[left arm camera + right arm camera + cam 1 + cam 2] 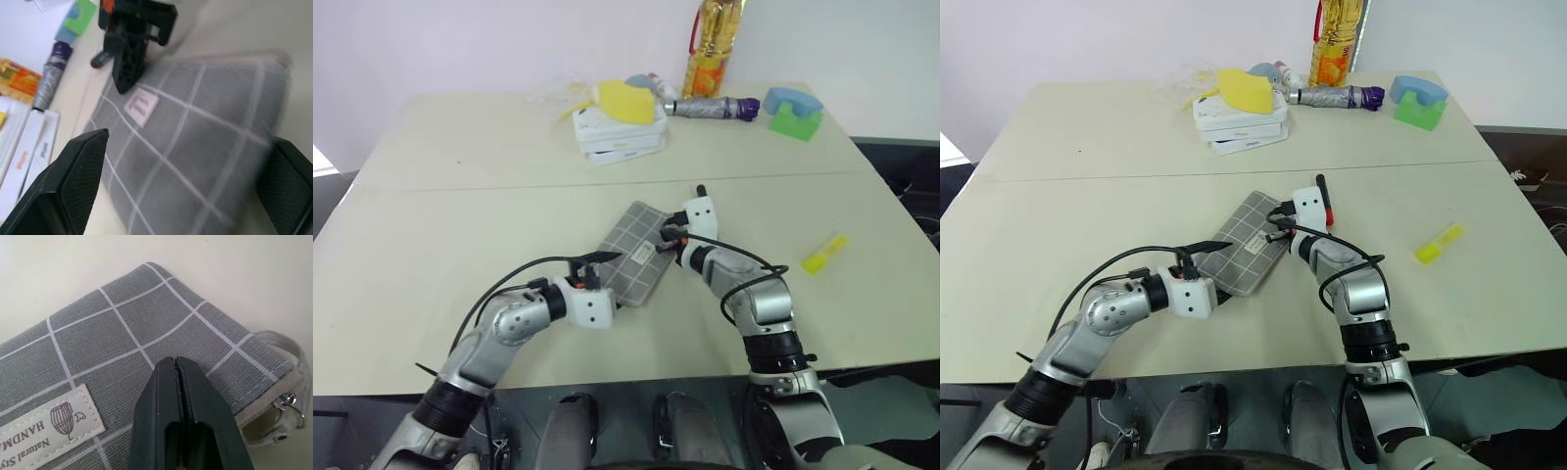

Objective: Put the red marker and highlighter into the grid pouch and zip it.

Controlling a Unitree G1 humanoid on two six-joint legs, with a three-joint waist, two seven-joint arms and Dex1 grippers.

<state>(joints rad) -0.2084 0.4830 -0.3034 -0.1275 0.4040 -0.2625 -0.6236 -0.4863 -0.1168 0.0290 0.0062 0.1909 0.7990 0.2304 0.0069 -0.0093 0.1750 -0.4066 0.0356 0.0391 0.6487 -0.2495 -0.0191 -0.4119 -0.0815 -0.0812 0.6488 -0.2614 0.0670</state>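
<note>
The grid pouch (pixel 634 253) is held tilted at centre frame, its lower end off the table (pixel 431 225). The right gripper (pixel 177 363), fingers pressed together on the fabric near the label, holds the pouch up; the left gripper (pixel 181 171) stands wide apart at the pouch's lower end. The highlighter (pixel 824 254) lies well apart at right; the red marker (pixel 1324 199) sits just beyond the right gripper. Judged best: pin the pouch with the left, then find the zipper pull (pixel 285 404).
</note>
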